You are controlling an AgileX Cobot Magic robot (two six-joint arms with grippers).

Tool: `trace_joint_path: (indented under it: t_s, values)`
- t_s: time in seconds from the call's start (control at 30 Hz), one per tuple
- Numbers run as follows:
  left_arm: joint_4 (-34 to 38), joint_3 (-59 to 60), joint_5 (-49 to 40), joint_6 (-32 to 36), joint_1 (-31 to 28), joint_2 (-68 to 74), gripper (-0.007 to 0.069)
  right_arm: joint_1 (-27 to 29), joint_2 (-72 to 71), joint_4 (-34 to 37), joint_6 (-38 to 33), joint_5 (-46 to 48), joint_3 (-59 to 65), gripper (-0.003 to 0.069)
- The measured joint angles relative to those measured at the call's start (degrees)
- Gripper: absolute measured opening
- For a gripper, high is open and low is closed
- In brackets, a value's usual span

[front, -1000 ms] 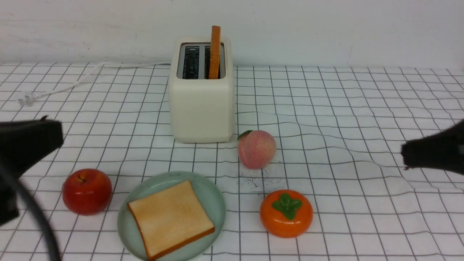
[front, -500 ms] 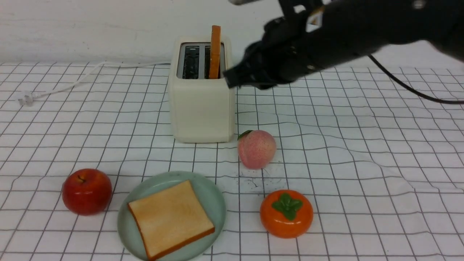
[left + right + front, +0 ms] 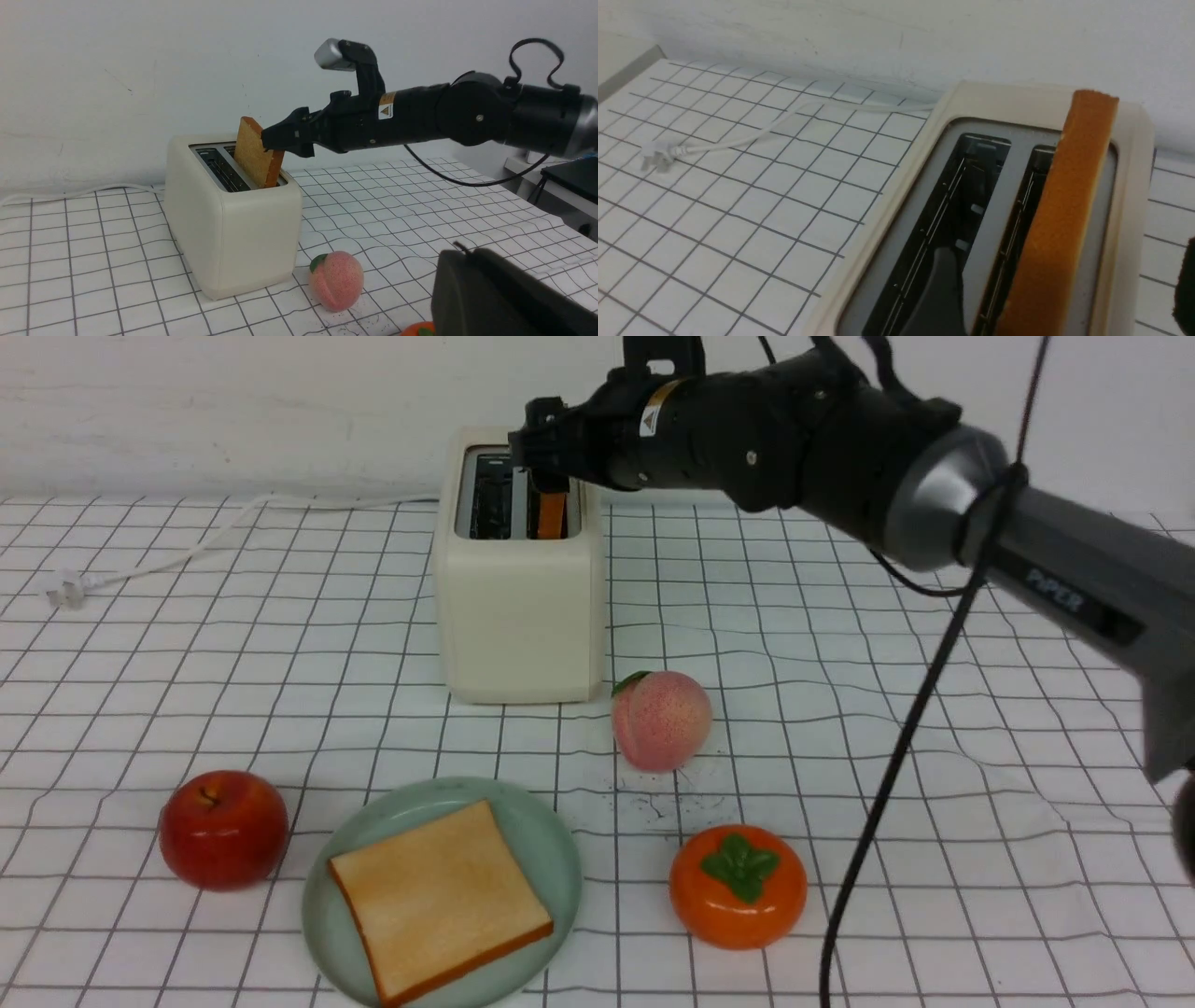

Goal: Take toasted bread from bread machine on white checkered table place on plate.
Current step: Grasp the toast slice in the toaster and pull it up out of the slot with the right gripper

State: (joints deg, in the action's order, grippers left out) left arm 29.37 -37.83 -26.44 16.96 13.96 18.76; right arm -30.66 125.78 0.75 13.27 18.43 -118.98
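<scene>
The bread machine point(image 3: 518, 607) stands at the back of the white checkered table point(image 3: 887, 644). One toasted bread slice point(image 3: 552, 513) stands upright in its right slot. A second slice point(image 3: 439, 896) lies flat on the mint plate point(image 3: 551, 845) at the front. My right gripper point(image 3: 546, 453) is open over the toaster top. In the right wrist view its jaws point(image 3: 1064, 289) straddle the standing slice point(image 3: 1069, 200) with gaps on both sides. The left wrist view shows that gripper point(image 3: 278, 137) at the slice's point(image 3: 254, 156) upper edge. My left gripper point(image 3: 490, 294) is a dark closed mass, holding nothing, high over the table.
A red apple point(image 3: 224, 829) sits left of the plate. A peach point(image 3: 661, 721) lies in front of the toaster's right corner, and an orange persimmon point(image 3: 738, 887) right of the plate. The white cord and plug point(image 3: 70, 590) trail at the back left. The right arm's cable point(image 3: 896, 747) hangs over the table.
My right arm has swung from the right edge up and across to the toaster, ending over the standing slice. My left arm has left the front view.
</scene>
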Motion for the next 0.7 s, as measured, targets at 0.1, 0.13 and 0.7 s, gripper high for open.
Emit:
trace_joint_path:
  t_s: [0.1, 0.13, 0.7]
  values:
    - [0.06, 0.00, 0.00, -0.01, 0.00, 0.00, -0.0013, -0.02, 2.68, -0.09, 0.30, -1.10, -1.80, 0.0575]
    - [0.11, 0.00, 0.00, -0.01, 0.00, 0.00, -0.0013, -0.02, 3.65, -0.15, 0.37, -1.89, -2.39, 0.0542]
    - [0.00, 0.00, -1.33, -0.01, 0.00, 0.00, -0.0013, 1.53, 5.63, -0.75, 3.55, -4.11, -3.00, 0.0115]
